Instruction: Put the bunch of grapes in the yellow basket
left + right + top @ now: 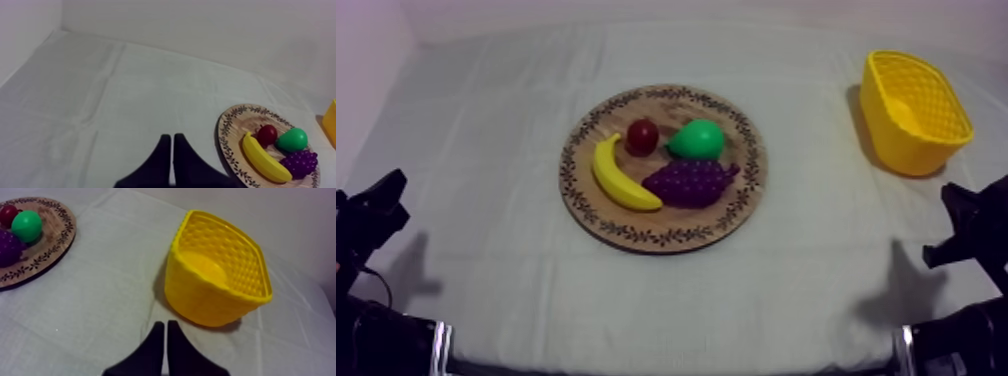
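A purple bunch of grapes (688, 183) lies on the round wooden board (663, 232) in mid-table, beside the banana (619, 175), the green pear (697, 140) and a small red fruit (642, 136). The yellow basket (914, 110) stands at the far right, nothing in it. My left gripper (376, 205) rests low at the left edge, far from the board; its fingers (172, 150) lie together as a narrow wedge over bare cloth. My right gripper (964, 215) rests low at the right, just in front of the basket (218, 282), shut (166, 335) on nothing. The grapes (300, 163) (9, 246) also show from both wrists.
Grey-white cloth (496, 150) covers the table, with open room on both sides of the board and between the board and the basket. Pale walls close off the far and left sides.
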Robot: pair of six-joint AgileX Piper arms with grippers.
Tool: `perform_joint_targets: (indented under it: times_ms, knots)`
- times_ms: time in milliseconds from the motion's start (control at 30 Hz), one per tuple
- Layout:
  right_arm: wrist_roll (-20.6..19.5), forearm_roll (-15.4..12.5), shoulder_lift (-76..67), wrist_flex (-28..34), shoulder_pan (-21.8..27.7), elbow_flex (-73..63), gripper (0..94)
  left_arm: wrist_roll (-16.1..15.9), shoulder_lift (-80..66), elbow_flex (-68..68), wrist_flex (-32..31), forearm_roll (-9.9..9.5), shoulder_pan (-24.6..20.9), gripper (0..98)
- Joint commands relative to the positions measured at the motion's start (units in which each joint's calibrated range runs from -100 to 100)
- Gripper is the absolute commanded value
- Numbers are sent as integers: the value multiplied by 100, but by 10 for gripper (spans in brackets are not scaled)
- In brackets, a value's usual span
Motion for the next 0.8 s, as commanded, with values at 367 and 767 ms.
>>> perform_joint_targets:
  times_ms: [367, 767]
  knots:
    - [-195, 4, -4, -17, -7, 2, 4, 2, 0, -3, -3, -3, 0, 1]
    - [116, 135, 943, -274, -77, -889, 3, 2, 0, -3, -3, -3, 0, 1]
